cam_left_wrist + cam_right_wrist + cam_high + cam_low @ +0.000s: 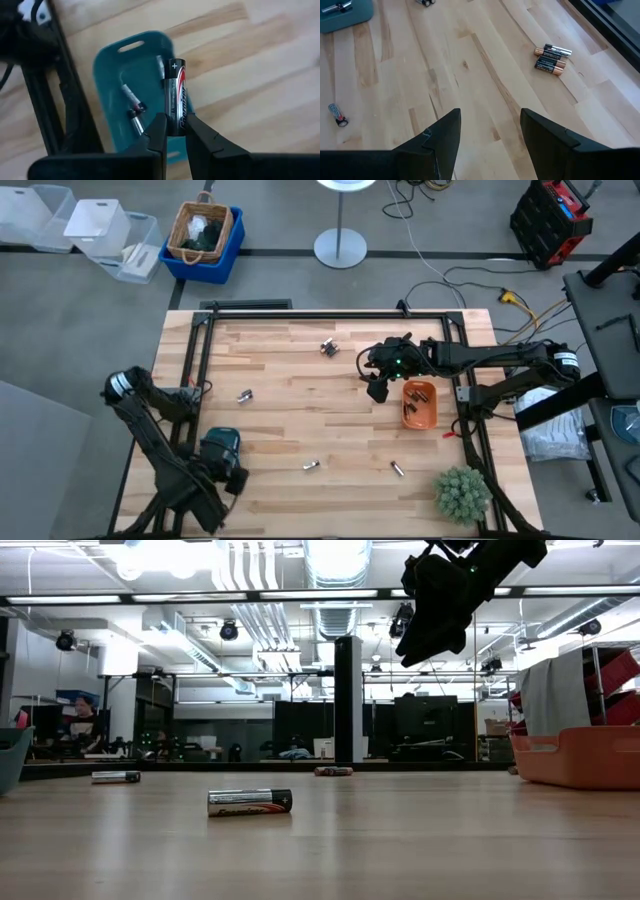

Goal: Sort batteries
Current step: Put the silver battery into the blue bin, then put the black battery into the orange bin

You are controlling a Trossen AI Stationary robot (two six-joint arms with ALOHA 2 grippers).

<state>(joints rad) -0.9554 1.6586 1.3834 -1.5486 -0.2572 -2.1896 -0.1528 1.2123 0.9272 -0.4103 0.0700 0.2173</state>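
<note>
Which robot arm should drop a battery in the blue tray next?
Left. The left gripper is shut on a battery right above the teal tray. The right gripper is open, empty, by the orange tray.

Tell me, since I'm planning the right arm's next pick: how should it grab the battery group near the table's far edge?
The battery group lies flat, side by side and touching. Come straight down with the open right hand and close across one battery's middle, its fingers crosswise to its length; an outer cylinder looks easiest.

Lab: exposed ceiling ducts, cables
</note>
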